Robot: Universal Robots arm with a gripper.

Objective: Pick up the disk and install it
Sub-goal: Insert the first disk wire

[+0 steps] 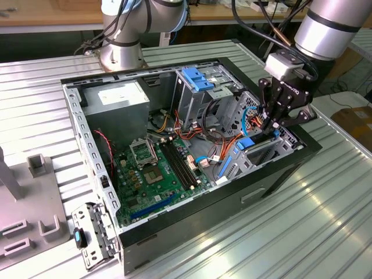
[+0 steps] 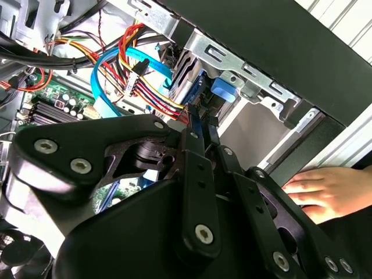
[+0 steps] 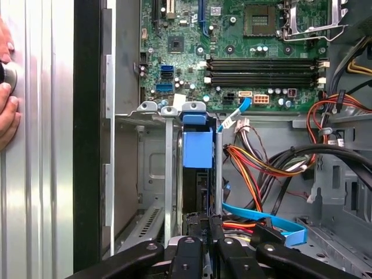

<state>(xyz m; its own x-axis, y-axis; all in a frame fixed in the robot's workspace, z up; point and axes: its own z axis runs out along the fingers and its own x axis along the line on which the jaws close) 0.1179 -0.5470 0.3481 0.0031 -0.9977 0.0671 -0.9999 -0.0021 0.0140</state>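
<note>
My gripper [image 1: 272, 125] is lowered into the open computer case [image 1: 279, 168], at the drive cage on the exterior view's right. Its fingers [image 2: 195, 136] are closed together on the edge of the disk [image 3: 197, 148], which stands upright in a slot of the drive cage [image 3: 154, 174]. Beyond it lies the motherboard [image 3: 232, 52]. A person's hand [image 2: 325, 192] rests outside the case wall.

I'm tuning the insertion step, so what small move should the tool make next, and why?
Probably a short push further along the bay: the tool is down inside the case, the disk stands in the drive cage, and its blue carrier looks not fully seated.
</note>
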